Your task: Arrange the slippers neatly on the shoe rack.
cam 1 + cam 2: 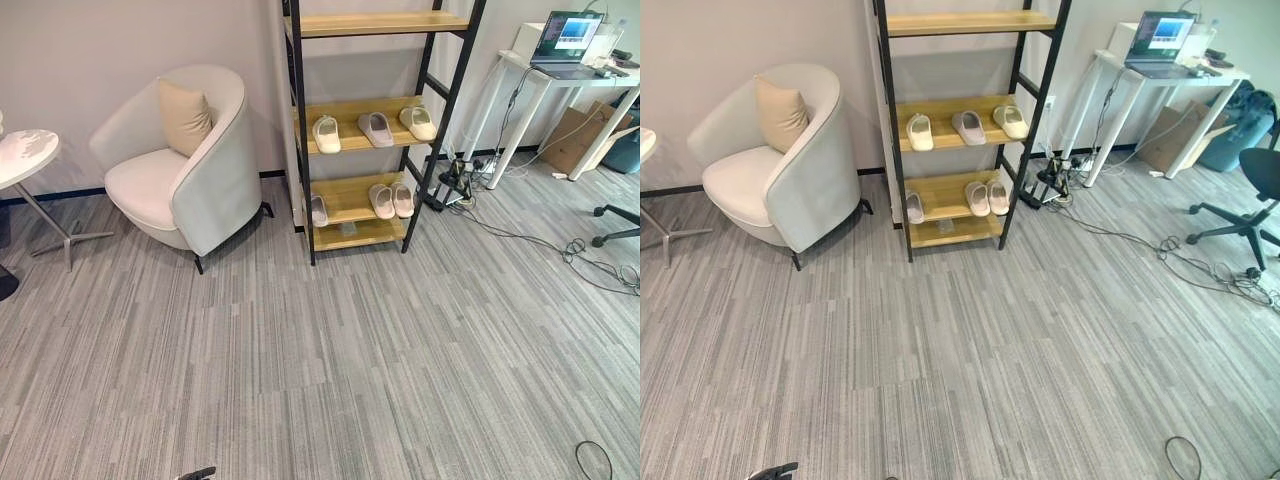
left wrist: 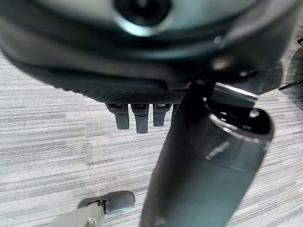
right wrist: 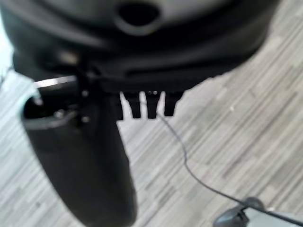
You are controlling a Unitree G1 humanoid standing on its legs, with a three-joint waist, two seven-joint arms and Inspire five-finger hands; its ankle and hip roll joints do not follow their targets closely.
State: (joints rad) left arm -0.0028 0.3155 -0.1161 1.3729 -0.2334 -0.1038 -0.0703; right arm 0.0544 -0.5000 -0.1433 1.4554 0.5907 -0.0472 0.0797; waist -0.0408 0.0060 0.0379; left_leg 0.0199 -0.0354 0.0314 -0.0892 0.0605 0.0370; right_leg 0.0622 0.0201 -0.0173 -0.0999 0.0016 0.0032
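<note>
Shoe rack [image 1: 375, 120] at 12 o'clock against wall, black frame, wood shelves. Middle shelf: three slippers [image 1: 374, 128] in a row, apart from one another. Lower shelf: pair of slippers [image 1: 392, 200] side by side at right end, single slipper [image 1: 318, 210] at left edge. Armchair [image 1: 185, 160] with cushion [image 1: 186, 116] at 11 o'clock. Desk [image 1: 560, 85] with laptop [image 1: 566, 40] at 1 o'clock. Left hand [image 2: 142, 116]: fingers straight, relaxed, holding nothing, over carpet. Right hand [image 3: 147, 106]: same, fingers extended, empty.
</note>
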